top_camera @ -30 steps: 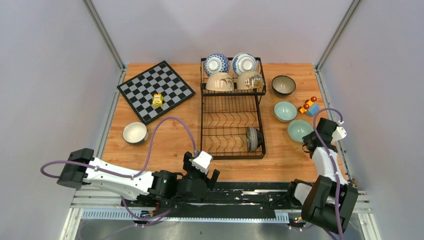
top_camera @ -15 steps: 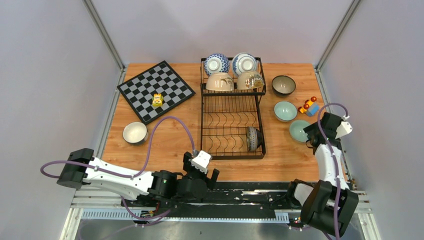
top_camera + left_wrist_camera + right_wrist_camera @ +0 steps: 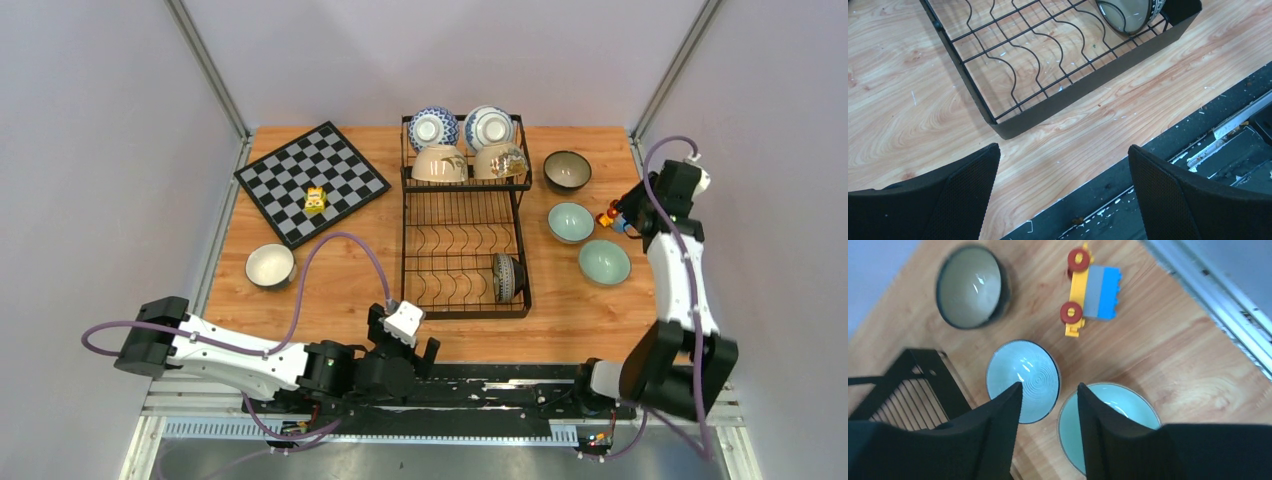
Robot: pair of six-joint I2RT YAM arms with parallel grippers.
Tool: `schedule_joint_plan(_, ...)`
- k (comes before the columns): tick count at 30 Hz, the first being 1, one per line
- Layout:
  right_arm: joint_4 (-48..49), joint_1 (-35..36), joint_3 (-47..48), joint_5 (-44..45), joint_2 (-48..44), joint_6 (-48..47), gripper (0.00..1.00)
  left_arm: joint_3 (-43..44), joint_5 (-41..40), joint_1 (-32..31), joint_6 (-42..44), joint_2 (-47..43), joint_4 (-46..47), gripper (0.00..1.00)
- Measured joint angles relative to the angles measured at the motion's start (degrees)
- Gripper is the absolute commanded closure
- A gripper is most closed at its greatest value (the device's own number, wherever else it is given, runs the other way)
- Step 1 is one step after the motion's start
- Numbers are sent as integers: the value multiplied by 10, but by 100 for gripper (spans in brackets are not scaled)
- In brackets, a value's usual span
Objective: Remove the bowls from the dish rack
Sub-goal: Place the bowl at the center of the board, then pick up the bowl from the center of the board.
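The black dish rack (image 3: pixel 465 312) stands mid-table. Its upper basket holds two blue-and-white bowls (image 3: pixel 432 128) and two beige bowls (image 3: pixel 439 163). A dark patterned bowl (image 3: pixel 505 277) stands on edge in the lower tray, also in the left wrist view (image 3: pixel 1128 12). On the table are a dark bowl (image 3: pixel 567 170), two teal bowls (image 3: pixel 570 221) (image 3: pixel 603 262) and a white bowl (image 3: pixel 270 266). My right gripper (image 3: pixel 1049 386) is open and empty, above the toy car right of the teal bowls (image 3: pixel 1033 370) (image 3: pixel 1118 410). My left gripper (image 3: pixel 1063 150) is open and empty at the table's near edge.
A chessboard (image 3: pixel 311 182) with a small yellow block (image 3: pixel 315 199) lies at the far left. A toy car of bricks (image 3: pixel 618 213) sits right of the teal bowls, under my right wrist, also seen in the right wrist view (image 3: pixel 1090 287). The rack's near corner (image 3: pixel 1008 131) is just ahead of my left gripper.
My right arm has lifted and swung away from the near teal bowl towards the far right, over the toy car. The left arm has not moved.
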Motion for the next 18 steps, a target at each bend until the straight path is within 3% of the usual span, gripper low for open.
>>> schedule_joint_plan(6, -19, 1, 48, -80, 151, -59, 43, 0, -3, 0, 0, 10, 4, 0)
schedule_joint_plan(18, -8, 3, 79, -130, 250, -103, 51, 18, -8, 0, 15, 58, -1, 0)
